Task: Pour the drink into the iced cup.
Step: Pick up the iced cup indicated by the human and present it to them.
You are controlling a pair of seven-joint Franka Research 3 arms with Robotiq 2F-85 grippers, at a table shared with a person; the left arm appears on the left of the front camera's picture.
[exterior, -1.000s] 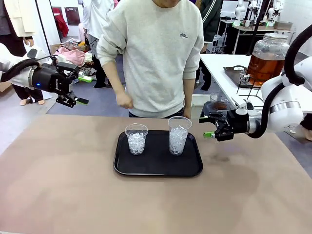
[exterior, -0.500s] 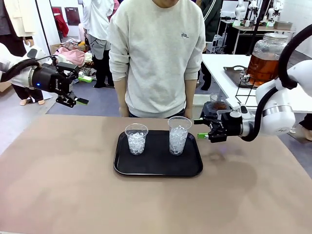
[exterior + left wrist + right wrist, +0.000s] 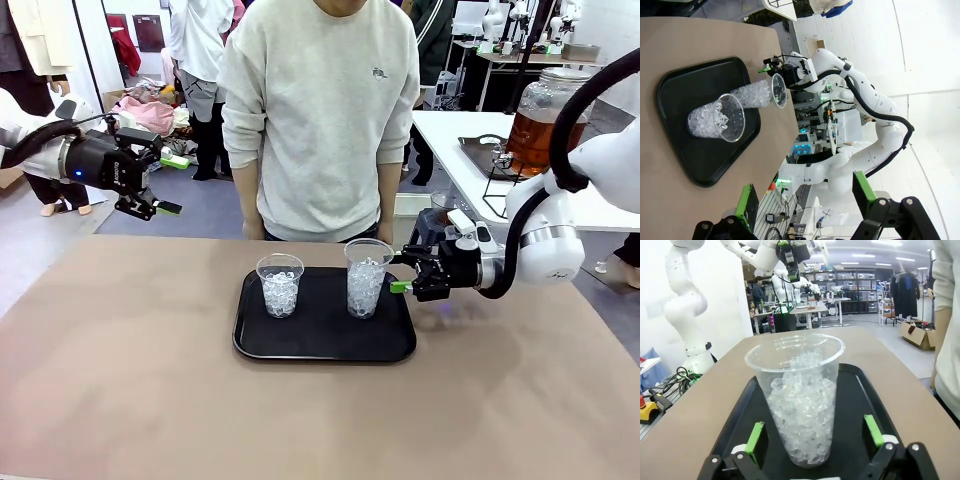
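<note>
Drink (image 3: 535,140) in jar (image 3: 560,85), partly hidden behind right arm (image 3: 550,240). Right gripper (image 3: 403,272) jaws released, iced cup (image 3: 366,278) just ahead. Left gripper (image 3: 805,197) released, empty.

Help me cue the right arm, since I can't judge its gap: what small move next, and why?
Probably ease the right claw a little forward toward the taller iced cup on the tray, then close. It stands open, level with the cup, which lies just ahead, not yet inside its grasp.

Amber drink (image 3: 538,140) in glass jar (image 3: 553,98), far right; iced cup (image 3: 366,282) upright on tray (image 3: 320,346), apparently near-full
</note>
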